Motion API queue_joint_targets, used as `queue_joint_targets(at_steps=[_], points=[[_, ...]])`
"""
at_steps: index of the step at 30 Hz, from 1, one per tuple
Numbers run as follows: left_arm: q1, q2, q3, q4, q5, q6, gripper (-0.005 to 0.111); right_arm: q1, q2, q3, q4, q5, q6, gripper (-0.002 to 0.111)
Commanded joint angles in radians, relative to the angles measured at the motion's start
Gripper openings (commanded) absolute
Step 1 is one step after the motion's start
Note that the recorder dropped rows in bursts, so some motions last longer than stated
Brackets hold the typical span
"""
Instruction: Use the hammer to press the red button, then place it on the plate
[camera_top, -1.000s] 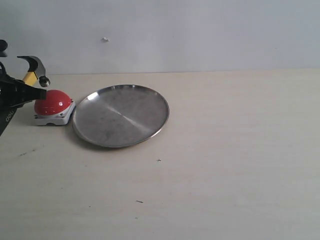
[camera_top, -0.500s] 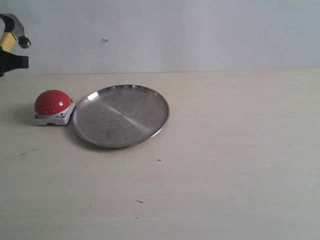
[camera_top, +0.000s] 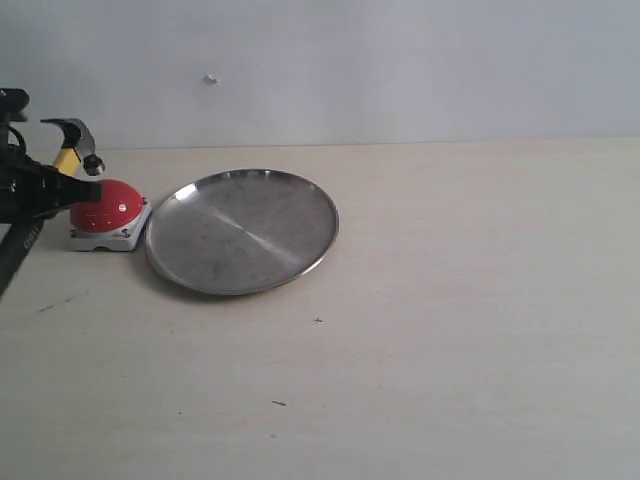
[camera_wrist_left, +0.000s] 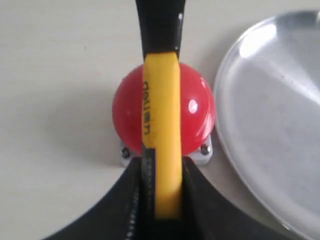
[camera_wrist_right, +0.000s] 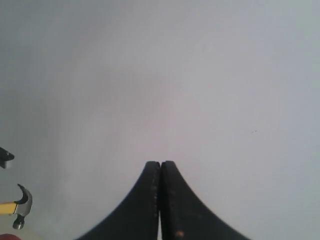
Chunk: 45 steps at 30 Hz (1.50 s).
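Observation:
The red button (camera_top: 112, 206), a glossy dome on a light-grey base, sits at the far left of the table. The silver plate (camera_top: 242, 230) lies right beside it. My left gripper (camera_top: 82, 188) is shut on the hammer (camera_top: 70, 131) by its yellow-and-black handle. The grey head is just above the dome's far side, and I cannot tell whether it touches. In the left wrist view the handle (camera_wrist_left: 162, 125) crosses over the red button (camera_wrist_left: 197, 117), between the gripper's (camera_wrist_left: 161, 172) jaws. My right gripper (camera_wrist_right: 160, 166) is shut on nothing, up facing the pale wall.
The plate (camera_wrist_left: 280, 120) has nothing on it and its rim nearly meets the button's base. A pale wall rises behind the beige table (camera_top: 460, 300). Small dark specks (camera_top: 317, 321) dot the tabletop.
Half a second ago the hammer was raised high at the upper left; it has since swung back down over the red button. The right gripper has not moved.

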<state>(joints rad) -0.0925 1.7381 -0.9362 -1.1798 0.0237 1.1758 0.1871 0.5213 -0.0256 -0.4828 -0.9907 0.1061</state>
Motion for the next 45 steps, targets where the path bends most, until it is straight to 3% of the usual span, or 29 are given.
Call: queue_joint_targets(at_steps=[1,8,20,26,31,37,41,42,45], points=[[0.001,-0.111,0.006,0.002,-0.024,-0.002,0.0,-0.002,-0.009,0.003,0.013,0.002,0.002,0.0],[-0.025,-0.157,0.017,0.002,0.042,-0.002,0.0,-0.002,-0.009,0.003,0.03,0.002,0.002,0.0],[-0.225,-0.148,-0.022,0.002,0.056,0.052,0.0,-0.002,-0.009,0.003,0.038,0.019,0.002,0.0],[-0.305,-0.071,-0.085,0.002,0.024,0.058,0.0,-0.002,-0.009,0.003,0.036,0.019,0.002,0.0],[-0.318,0.031,-0.199,-0.021,0.11,0.058,0.0,-0.002,-0.009,0.003,0.036,0.019,0.002,0.0],[-0.318,0.135,-0.326,-0.247,0.165,0.126,0.0,-0.002,-0.009,0.003,0.036,0.019,0.002,0.0],[-0.318,0.203,-0.37,-0.535,0.274,0.354,0.0,-0.002,-0.009,0.003,0.036,0.019,0.002,0.0],[-0.316,0.221,-0.373,-0.565,0.328,0.442,0.0,-0.002,-0.009,0.003,0.036,0.019,0.002,0.0],[-0.311,0.279,-0.408,-0.565,0.401,0.45,0.0,-0.002,-0.009,0.003,0.036,0.019,0.002,0.0]])
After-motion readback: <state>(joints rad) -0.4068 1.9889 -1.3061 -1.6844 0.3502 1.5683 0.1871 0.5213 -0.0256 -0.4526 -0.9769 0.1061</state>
